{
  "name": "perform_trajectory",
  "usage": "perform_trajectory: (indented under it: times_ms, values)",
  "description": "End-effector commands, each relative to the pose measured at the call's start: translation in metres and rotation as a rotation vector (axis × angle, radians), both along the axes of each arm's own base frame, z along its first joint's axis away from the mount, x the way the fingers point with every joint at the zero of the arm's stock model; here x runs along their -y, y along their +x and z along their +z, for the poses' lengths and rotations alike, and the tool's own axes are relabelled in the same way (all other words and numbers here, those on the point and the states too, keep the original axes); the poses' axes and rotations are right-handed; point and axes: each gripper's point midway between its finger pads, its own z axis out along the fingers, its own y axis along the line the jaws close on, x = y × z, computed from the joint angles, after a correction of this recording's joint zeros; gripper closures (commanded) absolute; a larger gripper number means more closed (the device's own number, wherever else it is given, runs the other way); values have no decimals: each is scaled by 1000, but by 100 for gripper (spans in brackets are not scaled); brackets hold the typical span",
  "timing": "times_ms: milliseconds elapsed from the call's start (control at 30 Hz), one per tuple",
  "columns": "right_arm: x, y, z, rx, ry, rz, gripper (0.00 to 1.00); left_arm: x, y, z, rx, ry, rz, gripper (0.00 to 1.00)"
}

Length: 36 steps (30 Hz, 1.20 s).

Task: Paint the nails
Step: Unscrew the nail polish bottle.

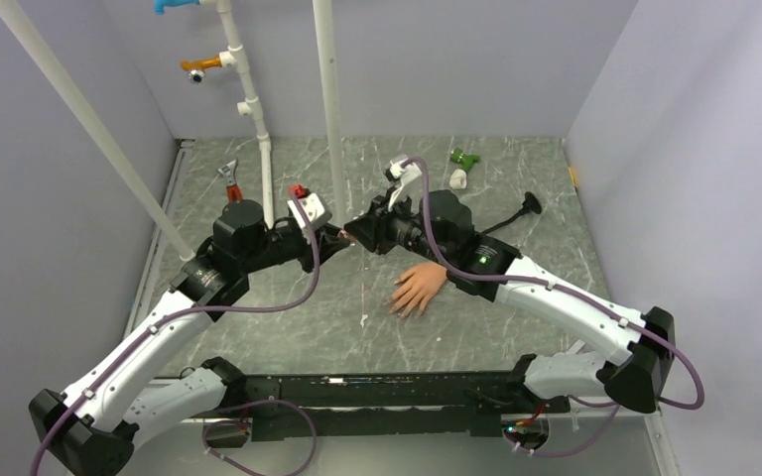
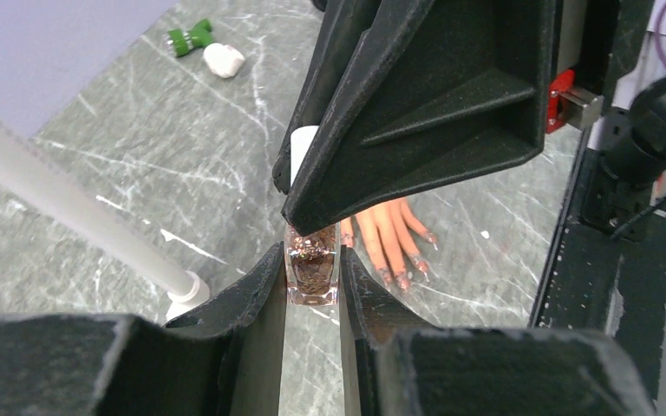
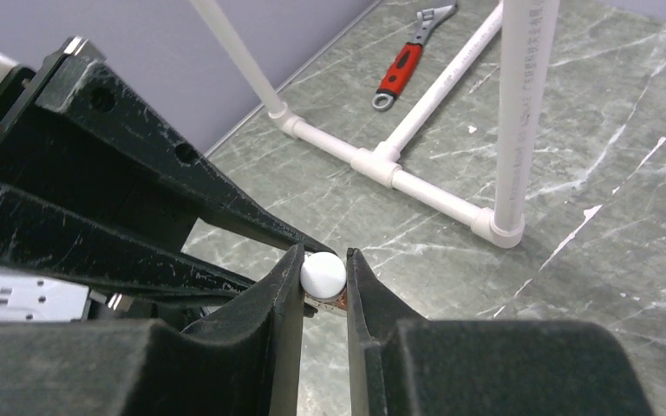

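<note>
A: Left fingers (image 2: 273, 282) clamped on small bottle (image 2: 312, 276), glittery brown. Right?
B: Right fingers (image 3: 286, 282) pinched on its white cap (image 3: 323, 274). Mannequin hand (image 1: 419, 290) lies on surface (image 1: 516, 178) beside right arm — nails (image 2: 403, 280) toward near edge.

I note the nails (image 2: 403, 281) dark-tinted on the peach mannequin hand (image 1: 420, 288), flat at the middle of the bench (image 1: 516, 178), fingers spread toward its near edge.

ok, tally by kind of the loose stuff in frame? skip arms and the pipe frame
Mannequin hand: 1
Polish bottle: 1
Wrench: 1
Green piece: 1
White lump: 1
Black stemmed item: 1
Total: 6
</note>
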Motion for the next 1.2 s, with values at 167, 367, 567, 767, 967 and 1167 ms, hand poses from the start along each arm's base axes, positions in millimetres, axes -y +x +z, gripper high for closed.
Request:
perform_trajectory:
  times_ms: [167,367,567,767,967,1167]
  values:
    - [5,-51,27,222,34,279,93,21,-49,33,74,-56,-320,100]
    - [3,-79,19,259,11,445,95,24,-66,37,90,-79,-416,100]
    - [1,-86,16,263,3,501,95,25,-69,36,76,-77,-438,100]
    - [3,-80,22,267,0,460,48,24,-63,35,78,-72,-404,100]
    - [12,-84,29,297,6,451,15,24,-62,35,77,-70,-399,100]
    - [23,-60,47,231,64,249,4,23,-57,36,81,-76,-360,100]
